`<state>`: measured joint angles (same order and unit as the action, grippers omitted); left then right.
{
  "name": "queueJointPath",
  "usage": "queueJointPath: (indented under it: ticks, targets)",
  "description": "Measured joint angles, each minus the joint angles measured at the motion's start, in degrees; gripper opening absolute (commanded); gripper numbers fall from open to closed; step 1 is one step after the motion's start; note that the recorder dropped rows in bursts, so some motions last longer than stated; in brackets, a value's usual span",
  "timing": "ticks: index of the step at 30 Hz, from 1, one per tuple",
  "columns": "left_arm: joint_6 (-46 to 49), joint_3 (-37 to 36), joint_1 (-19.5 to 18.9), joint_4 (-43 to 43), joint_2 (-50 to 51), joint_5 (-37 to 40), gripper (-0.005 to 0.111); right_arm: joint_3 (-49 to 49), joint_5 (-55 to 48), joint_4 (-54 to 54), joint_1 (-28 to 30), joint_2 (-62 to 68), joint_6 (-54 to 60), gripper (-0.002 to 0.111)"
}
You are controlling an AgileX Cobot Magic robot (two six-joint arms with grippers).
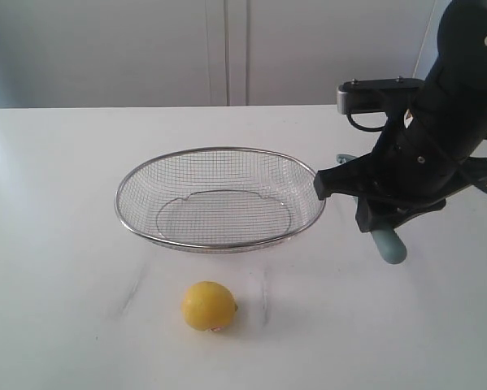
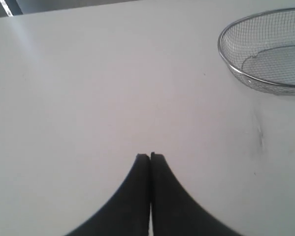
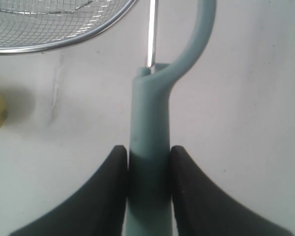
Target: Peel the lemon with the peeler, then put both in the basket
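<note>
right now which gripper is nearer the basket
Right. The right gripper, shut on the peeler, sits just beside the rim of the basket; the left gripper, shut and empty, hangs over bare table well away from it.

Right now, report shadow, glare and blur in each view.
Exterior view: soft, even light, and the lemon casts only a faint shadow. Left wrist view: the shut left gripper reads solid black, detail lost. Right wrist view: the peeler handle is sharp, the lemon at the edge is blurred.
</note>
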<state>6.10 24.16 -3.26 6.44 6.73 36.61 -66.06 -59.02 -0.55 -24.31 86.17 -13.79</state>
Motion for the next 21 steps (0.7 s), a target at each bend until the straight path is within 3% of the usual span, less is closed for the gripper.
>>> queueJointPath:
  ticks: [13,18,21]
  targets:
    - [3.8,8.8,0.0,2.4,16.8,6.8,0.000,0.0,0.1,0.2,0.0,0.0,0.0,0.000]
    - [17.9,12.5,0.0,15.1,27.1,8.3,0.000,0.0,0.4,0.2,0.0,0.0,0.0,0.000]
    - [21.8,15.5,0.0,19.2,32.9,10.6,0.000,0.0,1.0,0.2,0.0,0.0,0.0,0.000]
